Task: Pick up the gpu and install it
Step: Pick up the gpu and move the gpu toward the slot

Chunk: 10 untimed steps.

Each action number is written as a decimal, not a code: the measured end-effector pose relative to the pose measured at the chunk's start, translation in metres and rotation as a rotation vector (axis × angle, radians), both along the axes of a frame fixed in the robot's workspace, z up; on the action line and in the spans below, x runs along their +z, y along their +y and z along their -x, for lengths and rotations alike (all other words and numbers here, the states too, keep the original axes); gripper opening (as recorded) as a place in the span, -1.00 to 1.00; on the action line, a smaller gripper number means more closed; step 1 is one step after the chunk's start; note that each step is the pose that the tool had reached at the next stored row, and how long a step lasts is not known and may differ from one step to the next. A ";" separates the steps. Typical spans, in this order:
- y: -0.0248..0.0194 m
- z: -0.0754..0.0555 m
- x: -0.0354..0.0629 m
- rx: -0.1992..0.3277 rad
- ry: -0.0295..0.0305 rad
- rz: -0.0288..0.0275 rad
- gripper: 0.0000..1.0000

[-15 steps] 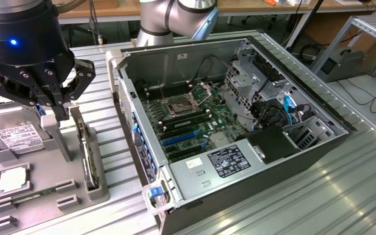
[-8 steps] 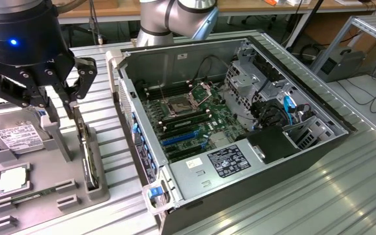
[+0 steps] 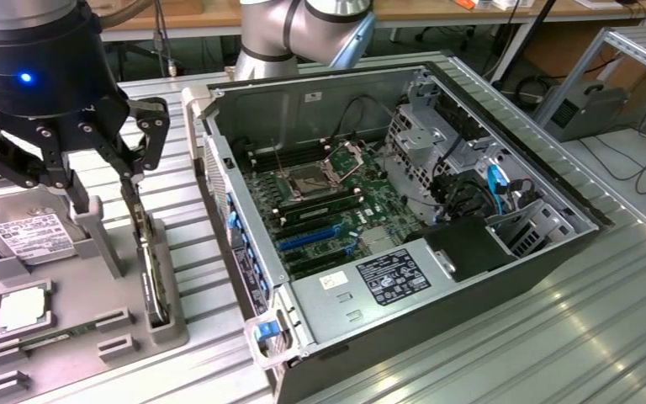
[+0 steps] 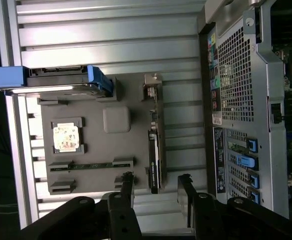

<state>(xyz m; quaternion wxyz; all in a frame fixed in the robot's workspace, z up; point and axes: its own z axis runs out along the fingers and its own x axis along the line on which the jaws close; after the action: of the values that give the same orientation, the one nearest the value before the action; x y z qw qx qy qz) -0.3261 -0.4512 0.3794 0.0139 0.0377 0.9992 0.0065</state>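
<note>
Hovering at the exterior view's upper left, the gripper (image 3: 104, 200) has its fingers spread over the gpu (image 3: 152, 278), which stands on edge in a gray tray (image 3: 71, 296).

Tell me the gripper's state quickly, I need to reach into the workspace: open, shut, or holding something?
Gripper: open, holding nothing; fingers apart above the graphics card standing in the gray tray.
</note>
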 end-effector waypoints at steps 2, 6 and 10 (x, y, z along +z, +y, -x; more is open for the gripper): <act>0.0000 0.000 -0.0038 0.000 0.0001 0.0000 -0.04; 0.0000 0.000 -0.0074 0.000 0.0002 -0.0002 -0.04; 0.0000 0.000 -0.0083 0.000 0.0002 -0.0004 -0.04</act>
<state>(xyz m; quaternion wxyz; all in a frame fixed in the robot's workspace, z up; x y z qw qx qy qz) -0.3260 -0.4512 0.3712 0.0138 0.0377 0.9992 0.0067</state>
